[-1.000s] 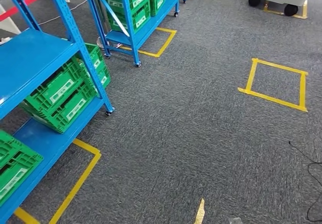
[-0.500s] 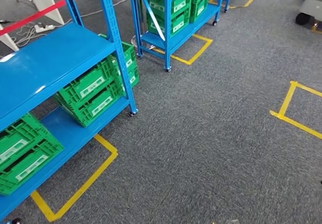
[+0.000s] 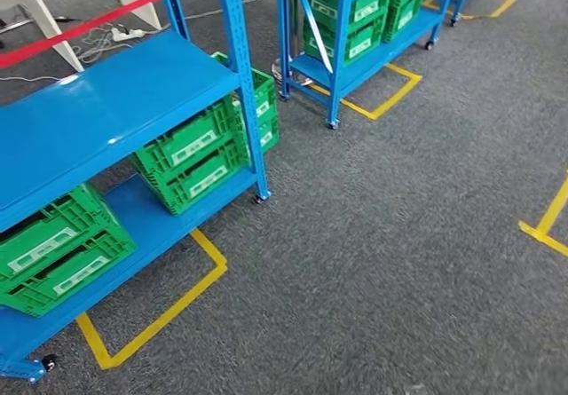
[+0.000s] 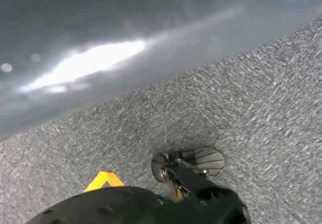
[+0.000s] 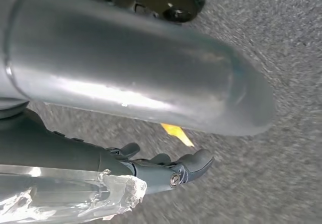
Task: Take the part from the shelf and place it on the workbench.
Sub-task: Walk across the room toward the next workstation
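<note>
Shelving takes up the near left of the head view: a blue steel shelf rack on small castors [image 3: 100,111], its wide upper board bare. Underneath, green slotted plastic crates [image 3: 194,151] sit tilted on the lowest board, and a second lot of the same crates [image 3: 57,253] sits nearer the robot. A second blue rack [image 3: 335,49], also loaded with green crates, stands farther back and well apart from the first. Yellow tape [image 3: 157,319] marks an outline on the speckled grey carpet [image 3: 402,262] around the foot of the near rack. Behind the racks a red barrier belt runs above the floor, with a white power strip [image 3: 127,33] and its cables beside it.

From the right wrist, the dark grey right hand [image 5: 152,168] hangs over the carpet with its fingers [image 5: 193,163] stretched out and only slightly curled. A clear, crinkled plastic wrapping [image 5: 76,199] lies right against the hand. I cannot tell whether the fingers clamp it, or whether the part is inside it. A scrap of the yellow tape shows past the hand.

The left wrist view is blurred, giving carpet and another corner of the tape. How the left hand stands I cannot tell.
</note>
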{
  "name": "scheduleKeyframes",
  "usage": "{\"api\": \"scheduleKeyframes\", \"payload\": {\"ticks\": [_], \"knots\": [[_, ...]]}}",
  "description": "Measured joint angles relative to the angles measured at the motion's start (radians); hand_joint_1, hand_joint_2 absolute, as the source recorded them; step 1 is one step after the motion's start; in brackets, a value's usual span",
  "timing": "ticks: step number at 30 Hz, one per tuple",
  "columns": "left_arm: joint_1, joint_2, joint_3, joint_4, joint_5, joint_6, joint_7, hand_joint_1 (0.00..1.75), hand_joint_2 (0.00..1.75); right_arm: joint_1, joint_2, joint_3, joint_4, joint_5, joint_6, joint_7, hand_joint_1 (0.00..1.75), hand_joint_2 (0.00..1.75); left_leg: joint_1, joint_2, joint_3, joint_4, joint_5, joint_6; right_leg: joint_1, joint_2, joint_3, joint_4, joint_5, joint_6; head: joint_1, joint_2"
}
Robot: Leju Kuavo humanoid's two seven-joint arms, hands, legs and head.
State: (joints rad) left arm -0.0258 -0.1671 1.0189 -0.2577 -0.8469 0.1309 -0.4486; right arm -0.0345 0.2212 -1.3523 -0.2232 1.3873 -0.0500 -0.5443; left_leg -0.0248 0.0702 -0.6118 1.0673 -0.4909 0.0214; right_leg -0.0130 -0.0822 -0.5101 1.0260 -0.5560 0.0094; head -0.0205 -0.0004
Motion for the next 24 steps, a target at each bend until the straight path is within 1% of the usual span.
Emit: {"api": "scheduleKeyframes", "payload": {"ticks": [1,2,3,4,5,6,7,8,9,10,11,12,13,14,15,16,17,18,19,20,21,22,23,24], "knots": [[-0.001,0.000,0.000,0.000,0.000,-0.001,0.001,0.00,0.00,0.000,0.000,0.000,0.000,0.000,0.000,0.000,0.00,0.00,-0.006,0.013,0.002,-0.014,-0.007,0.004,0.003,-0.011,0.002,-0.001,-0.006,0.005,0.000,0.000],[0.000,0.000,0.000,0.000,0.000,-0.001,0.003,0.00,0.00,0.000,0.000,0.000,0.000,0.000,0.000,0.000,0.00,0.00,-0.010,0.010,0.002,-0.020,-0.016,0.007,0.006,-0.023,0.008,-0.004,-0.013,0.011,-0.002,0.000],[0.002,0.000,0.000,0.000,-0.001,-0.002,0.003,0.00,0.00,-0.001,0.000,0.000,0.000,0.000,0.001,0.000,0.00,0.00,-0.006,-0.002,0.009,-0.029,-0.003,0.010,0.006,-0.027,0.013,-0.005,-0.020,0.016,-0.004,0.000],[0.004,-0.001,0.000,0.001,-0.001,-0.002,0.004,0.00,0.00,-0.002,0.000,0.000,0.000,0.000,0.001,0.000,0.00,0.00,-0.002,-0.014,0.016,-0.035,0.009,0.012,0.006,-0.012,0.017,0.001,-0.031,0.020,-0.003,0.000],[0.003,-0.002,0.000,0.001,-0.001,-0.001,0.004,0.00,0.00,-0.004,0.000,0.000,0.000,0.000,0.001,-0.001,0.00,0.00,0.002,-0.026,0.023,-0.040,0.013,0.014,0.004,0.012,0.012,0.023,-0.049,0.024,-0.002,0.000],[0.000,-0.003,0.000,0.001,-0.002,-0.001,0.004,0.00,0.00,-0.004,0.000,0.000,0.000,0.000,0.001,-0.001,0.00,0.00,0.006,-0.038,0.028,-0.043,0.015,0.018,0.002,0.041,-0.005,0.066,-0.074,0.027,0.000,0.000],[-0.005,-0.003,0.000,0.001,-0.002,-0.001,0.004,0.00,0.00,-0.004,0.000,0.000,0.000,0.000,0.001,-0.001,0.00,0.00,0.006,-0.052,0.030,-0.044,0.012,0.022,0.001,0.065,-0.037,0.127,-0.104,0.029,0.003,0.000],[-0.008,-0.004,0.000,0.001,-0.003,-0.001,0.004,0.00,0.00,-0.003,0.000,0.000,0.000,0.000,0.001,0.000,0.00,0.00,0.006,-0.067,0.031,-0.044,0.010,0.026,0.001,0.074,-0.076,0.193,-0.131,0.030,0.004,0.000],[-0.009,-0.005,0.000,0.001,-0.004,-0.001,0.004,0.00,0.00,-0.002,0.000,0.000,0.000,0.001,0.001,0.000,0.00,0.00,0.006,-0.082,0.034,-0.044,0.007,0.028,0.001,0.077,-0.110,0.243,-0.144,0.032,0.005,0.000],[-0.008,-0.006,0.000,0.001,-0.005,-0.001,0.004,0.00,0.00,-0.001,0.000,0.000,0.000,0.001,0.001,0.000,0.00,0.00,0.005,-0.097,0.039,-0.043,0.003,0.029,0.002,0.080,-0.133,0.263,-0.134,0.032,0.005,0.000],[-0.006,-0.006,0.000,0.001,-0.007,-0.001,0.004,0.00,0.00,-0.001,0.000,0.000,0.000,0.001,0.000,0.000,0.00,0.00,0.005,-0.113,0.045,-0.043,-0.001,0.029,0.003,0.082,-0.137,0.244,-0.101,0.030,0.005,0.000],[-0.004,-0.007,0.000,0.001,-0.008,-0.001,0.004,0.00,0.00,-0.001,0.000,0.000,0.000,0.001,0.000,0.000,0.00,0.00,0.005,-0.127,0.052,-0.042,-0.007,0.027,0.003,0.089,-0.126,0.192,-0.053,0.027,0.005,0.000],[-0.003,-0.007,0.000,0.001,-0.009,-0.001,0.005,0.00,0.00,0.000,0.000,0.000,0.000,0.001,0.000,0.000,0.00,0.00,0.006,-0.141,0.059,-0.042,-0.012,0.025,0.002,0.105,-0.106,0.131,-0.008,0.022,0.004,0.000],[-0.003,-0.008,0.000,0.001,-0.010,-0.001,0.005,0.00,0.00,0.000,-0.001,0.000,0.000,0.001,0.000,-0.001,0.00,0.00,0.006,-0.153,0.064,-0.041,-0.017,0.022,0.001,0.124,-0.086,0.077,0.025,0.018,0.003,0.000],[-0.004,-0.009,0.000,0.002,-0.010,-0.002,0.005,0.00,0.00,0.000,-0.001,0.001,0.000,0.001,0.000,-0.001,0.00,0.00,0.007,-0.164,0.066,-0.039,-0.020,0.018,0.001,0.139,-0.069,0.039,0.039,0.014,0.003,0.000],[-0.004,-0.009,0.000,0.002,-0.011,-0.002,0.005,0.00,0.00,-0.001,-0.002,0.001,0.000,0.001,0.000,-0.001,0.00,0.00,0.010,-0.173,0.064,-0.039,-0.021,0.012,0.002,0.149,-0.059,0.022,0.039,0.011,0.002,0.000],[-0.003,-0.009,0.000,0.003,-0.011,-0.002,0.005,0.00,0.00,-0.002,-0.002,0.001,0.000,0.002,-0.001,-0.001,0.00,0.00,0.012,-0.182,0.062,-0.039,-0.020,0.006,0.003,0.148,-0.053,0.014,0.037,0.010,0.003,0.000],[-0.001,-0.008,0.000,0.003,-0.011,-0.002,0.005,0.00,0.00,-0.003,-0.002,0.001,0.000,0.002,-0.001,-0.001,0.00,0.00,0.014,-0.188,0.061,-0.040,-0.021,0.001,0.003,0.140,-0.047,0.007,0.036,0.008,0.003,0.000],[0.000,-0.008,0.000,0.003,-0.012,-0.002,0.005,0.00,0.00,-0.004,-0.001,0.001,0.000,0.002,-0.001,-0.001,0.00,0.00,0.013,-0.179,0.060,-0.037,-0.026,-0.006,0.000,0.131,-0.042,-0.001,0.037,0.005,0.002,0.000],[0.000,-0.007,0.000,0.003,-0.012,-0.002,0.005,0.00,0.00,-0.005,-0.001,0.001,0.000,0.002,-0.001,-0.001,0.00,0.00,0.012,-0.159,0.053,-0.023,-0.037,-0.013,-0.002,0.120,-0.035,-0.009,0.037,0.001,-0.001,0.000],[-0.001,-0.007,0.000,0.003,-0.012,-0.002,0.005,0.00,0.00,-0.005,0.000,0.001,0.000,0.002,-0.001,-0.001,0.00,0.00,0.012,-0.133,0.036,0.013,-0.058,-0.022,-0.005,0.107,-0.027,-0.017,0.037,-0.004,-0.003,0.000],[-0.003,-0.007,0.000,0.003,-0.013,-0.002,0.005,0.00,0.00,-0.004,0.000,0.001,0.000,0.002,-0.001,-0.001,0.00,0.00,0.014,-0.105,0.007,0.069,-0.084,-0.030,-0.005,0.094,-0.021,-0.021,0.035,-0.007,-0.006,0.000],[-0.004,-0.007,0.000,0.003,-0.014,-0.002,0.005,0.00,0.00,-0.003,0.000,0.001,0.000,0.002,-0.001,-0.001,0.00,0.00,0.019,-0.090,-0.030,0.135,-0.111,-0.037,-0.005,0.079,-0.017,-0.023,0.032,-0.010,-0.008,0.000],[-0.005,-0.007,0.000,0.003,-0.016,-0.002,0.005,0.00,0.00,-0.002,0.000,0.001,0.000,0.002,-0.001,-0.001,0.00,0.00,0.024,-0.083,-0.064,0.193,-0.127,-0.043,-0.006,0.065,-0.013,-0.023,0.028,-0.011,-0.008,0.000]]}}
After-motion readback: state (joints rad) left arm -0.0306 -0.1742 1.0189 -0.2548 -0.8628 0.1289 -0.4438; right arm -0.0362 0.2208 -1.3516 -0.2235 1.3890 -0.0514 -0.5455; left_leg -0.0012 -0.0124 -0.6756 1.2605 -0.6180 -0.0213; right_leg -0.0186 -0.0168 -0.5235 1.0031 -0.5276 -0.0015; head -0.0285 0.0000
